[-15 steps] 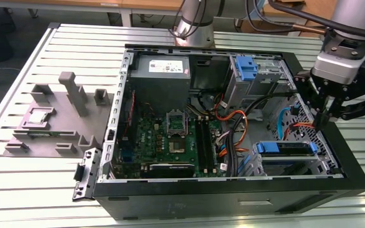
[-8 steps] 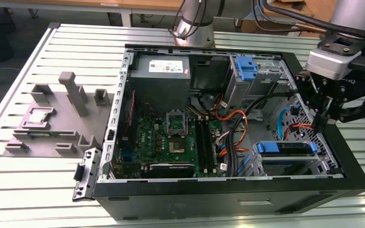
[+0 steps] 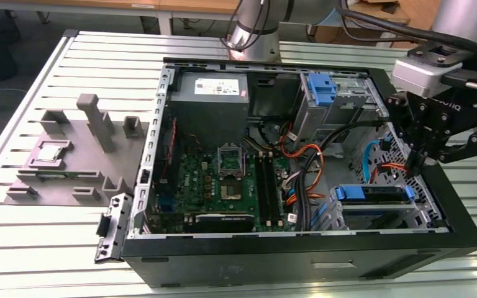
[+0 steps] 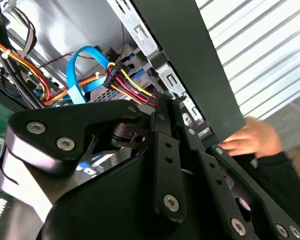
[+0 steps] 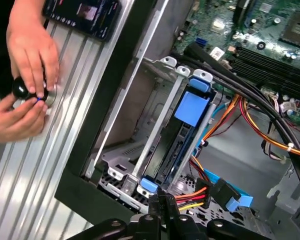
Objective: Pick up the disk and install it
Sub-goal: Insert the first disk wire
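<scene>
The disk (image 5: 182, 145) stands on edge in the metal drive cage (image 5: 155, 107) at the front corner of the open computer case, its blue bracket rails and blue tab showing; in the exterior view the disk (image 3: 371, 194) lies low at the case's right. My gripper (image 3: 422, 162) hangs just above the case's right wall, over the orange and blue cables and a little behind the disk. The gripper's fingers are closed in the first wrist view (image 5: 160, 199) and in the second wrist view (image 4: 157, 100), holding a bundle of red, yellow and black wires.
A person's hands (image 5: 25, 92) work a black knob on the slatted table right outside the case wall, beside a dark phone-like device (image 5: 82, 15). A grey fixture (image 3: 72, 161) with a small silver chip stands at the exterior view's left. A second cage with a blue latch (image 3: 322, 90) sits at the back.
</scene>
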Controlling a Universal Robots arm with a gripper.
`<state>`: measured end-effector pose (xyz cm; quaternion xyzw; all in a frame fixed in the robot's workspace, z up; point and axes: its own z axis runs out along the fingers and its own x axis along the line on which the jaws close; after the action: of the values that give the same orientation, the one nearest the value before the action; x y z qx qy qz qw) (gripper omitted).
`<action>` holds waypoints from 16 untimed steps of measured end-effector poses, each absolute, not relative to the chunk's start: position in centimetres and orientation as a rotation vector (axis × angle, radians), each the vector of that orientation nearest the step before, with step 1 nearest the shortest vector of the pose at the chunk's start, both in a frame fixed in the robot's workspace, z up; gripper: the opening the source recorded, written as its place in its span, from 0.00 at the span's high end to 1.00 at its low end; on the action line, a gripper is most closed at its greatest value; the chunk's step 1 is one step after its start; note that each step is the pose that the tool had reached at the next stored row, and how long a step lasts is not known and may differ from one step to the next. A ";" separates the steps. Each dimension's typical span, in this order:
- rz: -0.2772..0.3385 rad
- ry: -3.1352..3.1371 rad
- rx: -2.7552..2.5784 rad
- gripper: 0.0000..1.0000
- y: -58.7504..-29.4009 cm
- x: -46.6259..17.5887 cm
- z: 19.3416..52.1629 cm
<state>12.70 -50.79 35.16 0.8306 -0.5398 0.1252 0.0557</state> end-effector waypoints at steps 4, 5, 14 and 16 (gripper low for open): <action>0.373 -1.723 2.453 0.84 -50.8 12.7 35.1; 0.371 -1.744 2.436 0.84 -50.8 12.7 35.1; 0.353 -1.926 2.270 0.84 -50.8 12.7 35.0; 0.349 -1.964 2.233 0.84 -50.8 12.7 34.9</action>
<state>12.71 -50.79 34.92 0.7436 -0.6543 0.1161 0.0737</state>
